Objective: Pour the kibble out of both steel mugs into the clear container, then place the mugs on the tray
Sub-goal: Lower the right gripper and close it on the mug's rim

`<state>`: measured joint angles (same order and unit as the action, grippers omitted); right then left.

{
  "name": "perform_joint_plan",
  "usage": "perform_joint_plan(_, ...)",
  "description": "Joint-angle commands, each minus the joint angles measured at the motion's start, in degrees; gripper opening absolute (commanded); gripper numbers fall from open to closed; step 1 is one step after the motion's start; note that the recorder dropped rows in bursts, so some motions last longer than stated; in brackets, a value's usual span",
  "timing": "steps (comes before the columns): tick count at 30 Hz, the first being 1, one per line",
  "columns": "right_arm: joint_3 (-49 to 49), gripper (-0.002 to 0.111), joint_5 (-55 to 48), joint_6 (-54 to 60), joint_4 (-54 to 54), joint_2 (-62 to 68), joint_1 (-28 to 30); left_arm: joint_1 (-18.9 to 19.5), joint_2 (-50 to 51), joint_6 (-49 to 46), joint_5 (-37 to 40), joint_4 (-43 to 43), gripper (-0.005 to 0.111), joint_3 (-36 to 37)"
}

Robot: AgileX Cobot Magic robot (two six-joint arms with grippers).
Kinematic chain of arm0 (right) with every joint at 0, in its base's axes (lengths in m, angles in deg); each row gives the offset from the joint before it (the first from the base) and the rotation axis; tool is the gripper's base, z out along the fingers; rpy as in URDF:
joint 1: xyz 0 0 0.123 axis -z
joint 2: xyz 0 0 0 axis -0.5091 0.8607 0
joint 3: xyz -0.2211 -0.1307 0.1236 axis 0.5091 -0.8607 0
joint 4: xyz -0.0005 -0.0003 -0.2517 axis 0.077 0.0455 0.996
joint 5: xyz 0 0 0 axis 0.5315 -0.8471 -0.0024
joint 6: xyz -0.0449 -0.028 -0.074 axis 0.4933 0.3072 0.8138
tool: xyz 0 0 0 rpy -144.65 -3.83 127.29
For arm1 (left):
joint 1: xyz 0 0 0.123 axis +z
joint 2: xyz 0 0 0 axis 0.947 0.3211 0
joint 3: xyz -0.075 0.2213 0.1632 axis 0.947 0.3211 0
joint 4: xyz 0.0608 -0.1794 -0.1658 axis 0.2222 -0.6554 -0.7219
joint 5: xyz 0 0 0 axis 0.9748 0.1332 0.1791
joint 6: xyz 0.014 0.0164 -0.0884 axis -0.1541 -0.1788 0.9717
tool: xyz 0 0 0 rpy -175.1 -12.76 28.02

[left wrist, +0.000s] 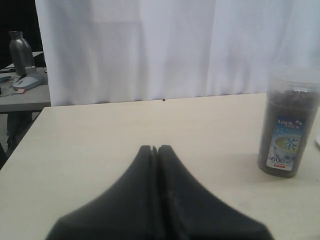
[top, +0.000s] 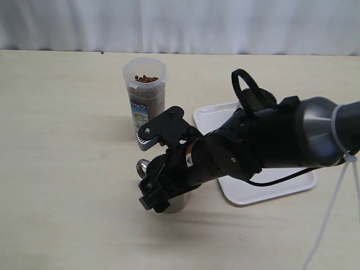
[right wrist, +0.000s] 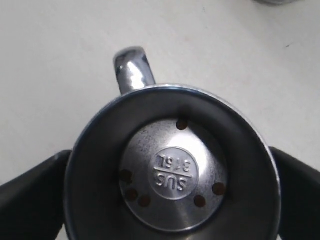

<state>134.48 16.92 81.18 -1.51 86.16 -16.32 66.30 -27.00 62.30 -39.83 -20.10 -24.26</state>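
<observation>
One steel mug (top: 180, 203) stands upright on the table, its handle (right wrist: 132, 67) pointing away from the arm. Only several kibble pellets (right wrist: 199, 201) lie on its bottom. My right gripper (top: 163, 194) reaches across the middle and comes down over the mug, its fingers (right wrist: 30, 200) still part open on opposite sides of the wall. The clear container (top: 145, 93) stands just behind, filled nearly to the top with kibble (top: 146, 78). The white tray (top: 270, 188) lies to the right, partly under the arm. My left gripper (left wrist: 158, 148) is shut and empty, left of the container (left wrist: 287, 125). The second mug is hidden.
A stray pellet (top: 102, 53) lies by the table's far edge, in front of a white curtain. A side table with a dark bottle (left wrist: 21, 50) stands beyond the table's left corner. The right arm's cable (top: 247, 93) loops above the tray.
</observation>
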Motion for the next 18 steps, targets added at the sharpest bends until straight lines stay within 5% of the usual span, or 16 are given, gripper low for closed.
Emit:
perform_joint_plan(1, 0.31, 0.108, 1.57, 0.82, 0.00, 0.11, 0.29, -0.33, -0.15, 0.41, -0.74, 0.18, 0.000, 0.20)
perform_joint_plan(9, 0.31, 0.085, -0.08, 0.71, -0.50, 0.11, 0.29, -0.33, -0.15, 0.41, -0.74, 0.18, 0.000, 0.20)
perform_joint_plan(18, 0.31, 0.007, -0.87, -1.85, -0.90, -0.65, 0.40, -0.33, -0.15, 0.41, -0.74, 0.18, 0.000, 0.20)
